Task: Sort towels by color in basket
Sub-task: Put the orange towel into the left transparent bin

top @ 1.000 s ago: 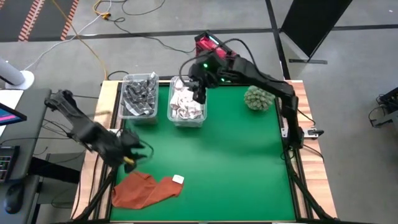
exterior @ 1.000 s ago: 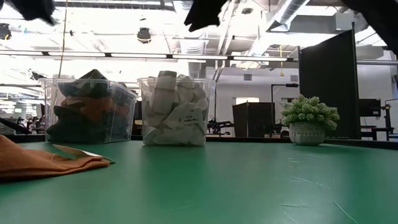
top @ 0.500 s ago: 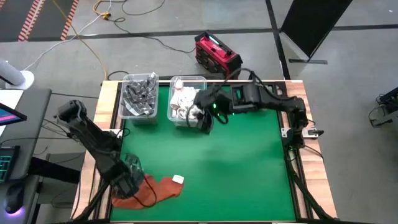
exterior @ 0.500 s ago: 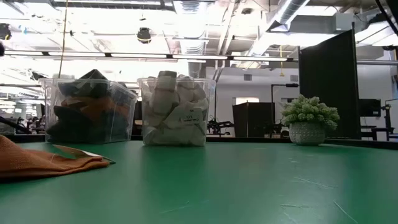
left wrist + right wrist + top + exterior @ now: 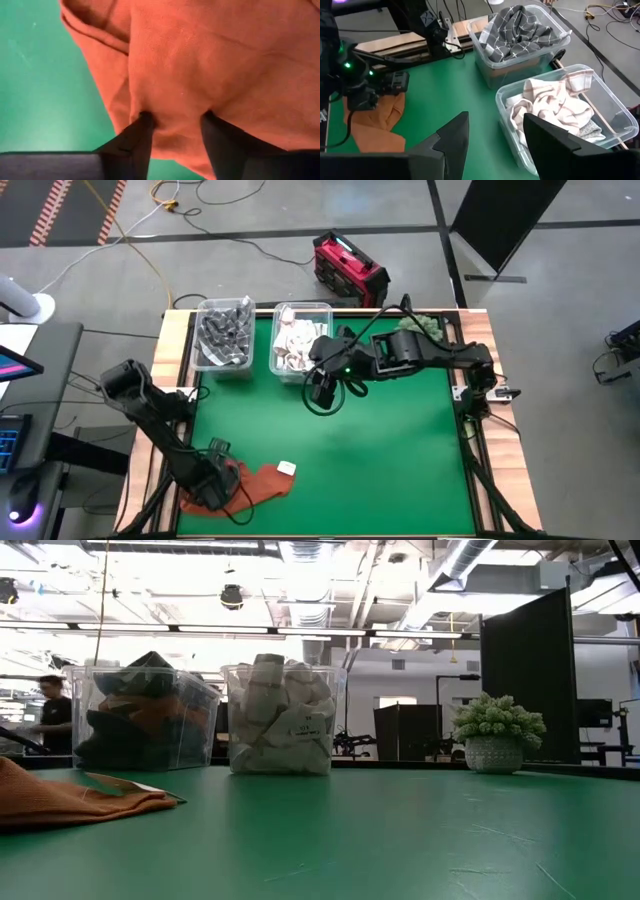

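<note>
Green felt covered the desk, with two clear bins at its far edge. One bin held dark checked towels; the other bin held white ones. At the near left corner, the left gripper pressed onto the orange towel, fingers spread, not yet pinching. Beside the white bin, the right gripper hovered open and empty.

I see a rust-orange cloth on the green desk; two clear plastic bins behind.
</note>
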Available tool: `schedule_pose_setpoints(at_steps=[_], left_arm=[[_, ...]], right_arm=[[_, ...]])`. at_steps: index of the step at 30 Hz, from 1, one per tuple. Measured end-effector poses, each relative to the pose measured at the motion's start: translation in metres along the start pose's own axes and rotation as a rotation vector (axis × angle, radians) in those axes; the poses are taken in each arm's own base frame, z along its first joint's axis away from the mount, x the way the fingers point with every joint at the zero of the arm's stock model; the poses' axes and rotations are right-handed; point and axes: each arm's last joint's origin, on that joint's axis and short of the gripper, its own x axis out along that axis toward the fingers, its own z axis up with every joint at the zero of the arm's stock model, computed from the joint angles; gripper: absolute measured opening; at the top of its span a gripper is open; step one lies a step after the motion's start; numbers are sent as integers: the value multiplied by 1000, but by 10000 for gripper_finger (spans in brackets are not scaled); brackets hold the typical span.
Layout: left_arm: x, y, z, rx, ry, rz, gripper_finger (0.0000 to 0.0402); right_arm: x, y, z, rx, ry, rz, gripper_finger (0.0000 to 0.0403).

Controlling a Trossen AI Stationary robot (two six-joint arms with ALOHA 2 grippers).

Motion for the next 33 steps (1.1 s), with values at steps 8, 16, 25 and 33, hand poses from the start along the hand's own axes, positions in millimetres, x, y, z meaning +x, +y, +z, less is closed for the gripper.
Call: schedule_pose_setpoints(at_steps=[8, 16, 25, 33], left_arm=[[1, -1, 2, -92, -50, 45, 12], [-50, 19, -13, -417, -412, 124, 3], [-140, 64, -79, -705, -1144, 160, 1], [-183, 112, -144, -907, -1578, 284, 1]], right_arm=[[1, -3, 1, -1, -5, -6, 216], [2, -6, 2, -10, 0, -13, 216], [4, -10, 1, -17, 22, -28, 216], [5, -11, 5, 9, -17, -23, 216]])
